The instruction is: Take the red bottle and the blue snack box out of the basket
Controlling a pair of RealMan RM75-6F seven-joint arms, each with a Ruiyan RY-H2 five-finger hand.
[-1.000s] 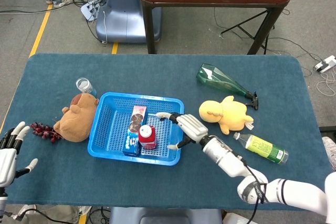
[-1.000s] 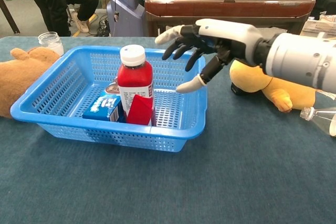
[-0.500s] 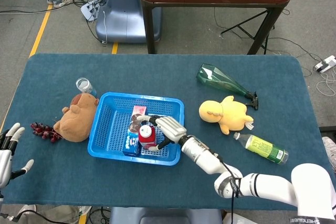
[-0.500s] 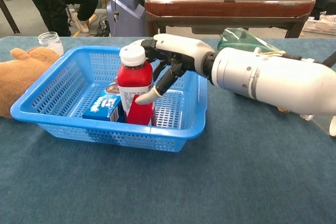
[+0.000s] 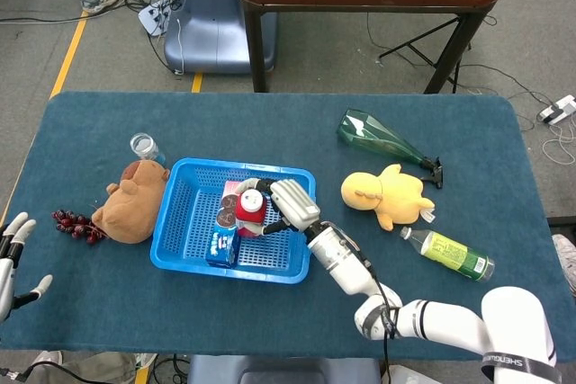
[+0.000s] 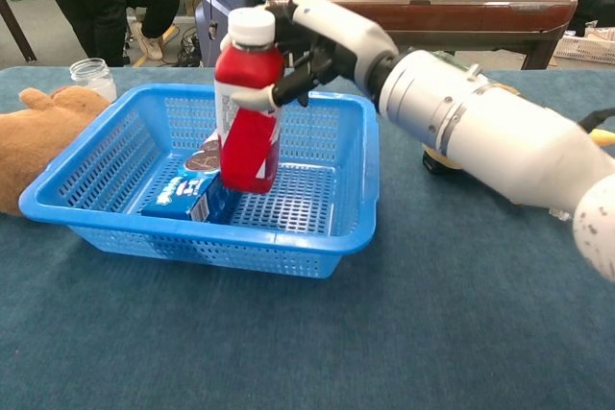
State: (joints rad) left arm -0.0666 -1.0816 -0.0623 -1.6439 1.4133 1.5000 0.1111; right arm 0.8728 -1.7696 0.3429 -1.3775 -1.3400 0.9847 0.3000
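My right hand (image 6: 312,45) (image 5: 286,206) grips the red bottle (image 6: 246,103) (image 5: 250,208) near its white cap and holds it tilted, lifted above the floor of the blue basket (image 6: 317,242) (image 5: 180,222). The blue snack box (image 6: 187,196) (image 5: 221,238) lies flat inside the basket, just left of and below the bottle. My left hand (image 5: 11,263) hangs open off the table's front left edge, far from the basket.
A brown plush toy (image 5: 130,202) (image 6: 34,136) touches the basket's left side, with a glass jar (image 5: 144,147) (image 6: 92,76) behind it and grapes (image 5: 76,227) beside it. A yellow plush duck (image 5: 387,195), a green glass bottle (image 5: 382,139) and a green-label plastic bottle (image 5: 450,254) lie right of the basket.
My right hand closed around the red bottle and raised it off the basket floor, tilting it. The snack box still lies flat. My left hand shifted slightly.
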